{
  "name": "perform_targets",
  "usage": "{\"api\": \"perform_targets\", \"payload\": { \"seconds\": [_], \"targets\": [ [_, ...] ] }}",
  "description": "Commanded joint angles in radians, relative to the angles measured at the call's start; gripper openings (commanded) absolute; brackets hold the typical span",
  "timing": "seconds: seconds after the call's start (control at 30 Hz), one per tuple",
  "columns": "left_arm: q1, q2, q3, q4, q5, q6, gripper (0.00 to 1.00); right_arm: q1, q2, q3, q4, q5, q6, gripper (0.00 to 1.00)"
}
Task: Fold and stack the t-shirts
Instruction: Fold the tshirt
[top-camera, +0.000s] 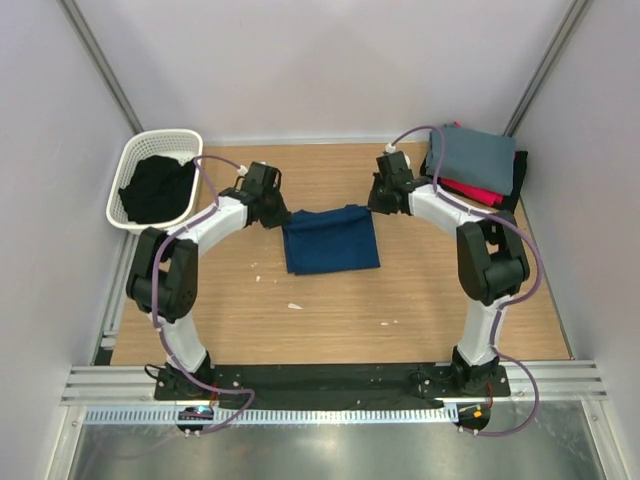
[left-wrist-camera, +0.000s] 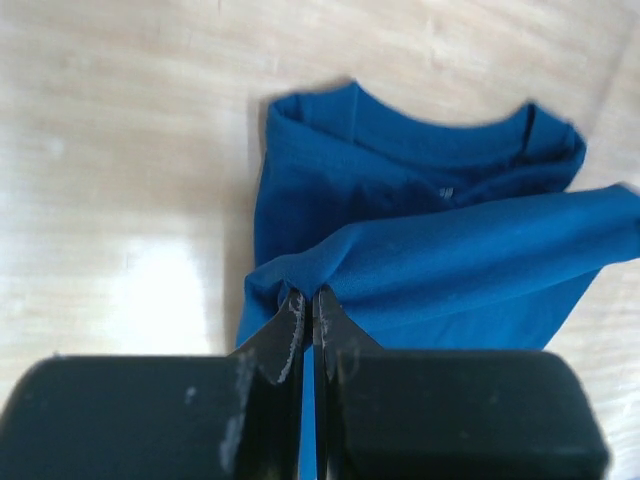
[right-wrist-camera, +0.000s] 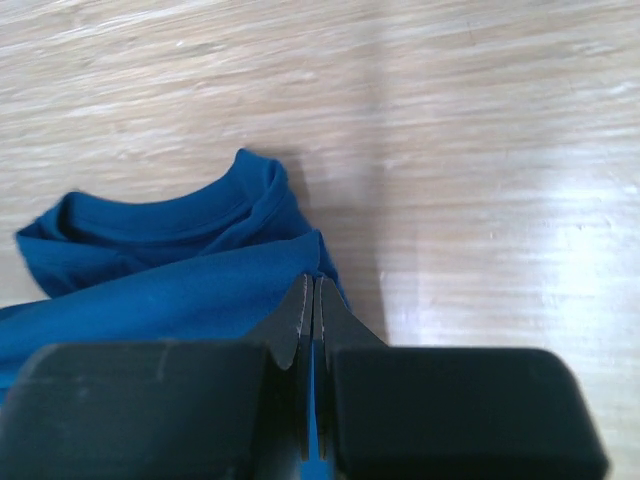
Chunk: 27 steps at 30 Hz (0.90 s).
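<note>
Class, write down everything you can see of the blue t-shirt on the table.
The blue t-shirt is soft cloth with no print showing. It lies partly folded into a rough rectangle near the middle of the wooden table. Its round neckband shows in the wrist views. The left gripper and the right gripper, both shut, each pinch one end of a fold stretched across it.

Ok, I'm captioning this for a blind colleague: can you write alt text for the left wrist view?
The left gripper, black and shut, pinches a raised fold of a soft blue cloth t-shirt. The rest lies on a pale wooden table, collar toward the top.
</note>
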Motion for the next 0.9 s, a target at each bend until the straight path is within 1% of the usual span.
{"api": "perform_targets", "payload": {
  "seconds": [0.0,0.03,0.07,0.1,0.13,0.17,0.2,0.23,0.27,0.3,0.33,0.4,0.43,0.47,0.5,0.53,0.57,0.6,0.63,0.67,0.73,0.77,0.8,0.87],
  "targets": [
    [0.035,0.071,0.086,0.089,0.03,0.037,0.0,-0.017,0.065,0.092,0.04,0.001,-0.026,0.01],
    [0.047,0.087,0.104,0.094,0.05,0.041,0.01,-0.026,0.079,0.104,0.04,0.001,-0.026,0.01],
    [0.052,0.104,0.135,0.094,0.053,0.049,0.07,-0.03,0.099,0.135,0.04,0.001,-0.026,0.01],
    [0.058,0.136,0.155,0.094,0.061,0.057,0.14,-0.035,0.124,0.149,0.035,-0.008,-0.026,0.01],
    [0.07,0.151,0.175,0.094,0.067,0.067,0.3,-0.04,0.135,0.161,0.031,-0.016,-0.025,0.01],
    [0.078,0.165,0.225,0.065,0.079,0.084,0.6,-0.049,0.139,0.182,0.025,-0.022,-0.023,0.09],
    [0.085,0.173,0.249,0.05,0.083,0.095,0.65,-0.055,0.144,0.195,0.015,-0.034,-0.025,0.17],
    [0.101,0.17,0.27,0.034,0.089,0.104,0.71,-0.063,0.135,0.209,0.006,-0.082,-0.026,0.41],
    [0.107,0.158,0.298,0.008,0.086,0.113,0.79,-0.066,0.124,0.23,-0.007,-0.091,-0.031,0.58],
    [0.115,0.141,0.304,0.001,0.083,0.13,0.79,-0.066,0.107,0.238,-0.03,-0.099,-0.037,0.73],
    [0.115,0.086,0.304,-0.007,0.08,0.139,0.8,-0.066,0.069,0.241,-0.038,-0.135,-0.045,0.86],
    [0.113,0.023,0.269,-0.015,0.118,0.138,0.78,-0.064,0.021,0.23,-0.043,-0.185,-0.061,0.87],
    [0.109,-0.011,0.243,-0.003,0.139,0.129,0.76,-0.063,-0.002,0.218,-0.043,-0.2,-0.063,0.84],
    [0.101,-0.078,0.212,0.044,0.18,0.121,0.66,-0.058,-0.052,0.188,-0.032,-0.209,-0.065,0.81],
    [0.081,-0.106,0.142,0.069,0.182,0.092,0.6,-0.05,-0.071,0.169,-0.023,-0.211,-0.065,0.76],
    [0.069,-0.131,0.11,0.095,0.188,0.069,0.47,-0.044,-0.091,0.151,-0.012,-0.215,-0.063,0.54],
    [0.058,-0.163,0.074,0.159,0.201,0.052,0.24,-0.04,-0.117,0.109,0.024,-0.225,-0.059,0.43],
    [0.038,-0.169,0.048,0.184,0.21,0.038,0.15,-0.032,-0.126,0.086,0.047,-0.231,-0.049,0.33],
    [0.029,-0.165,0.018,0.197,0.205,0.008,0.04,-0.027,-0.131,0.051,0.067,-0.238,-0.049,0.21],
    [0.021,-0.143,0.011,0.22,0.216,0.0,0.0,-0.023,-0.114,0.045,0.087,-0.252,-0.048,0.15],
    [0.012,-0.106,0.003,0.232,0.234,-0.032,0.0,-0.017,-0.086,0.04,0.092,-0.254,-0.042,0.07],
    [0.01,-0.09,0.0,0.265,0.242,-0.046,0.0,-0.017,-0.066,0.04,0.098,-0.254,-0.039,0.04],
    [0.01,-0.045,0.0,0.279,0.247,-0.055,0.0,-0.017,-0.031,0.043,0.1,-0.242,-0.034,0.02],
    [0.01,0.001,0.023,0.293,0.248,-0.068,0.0,-0.017,0.006,0.055,0.1,-0.229,-0.034,0.01]
  ]
}}
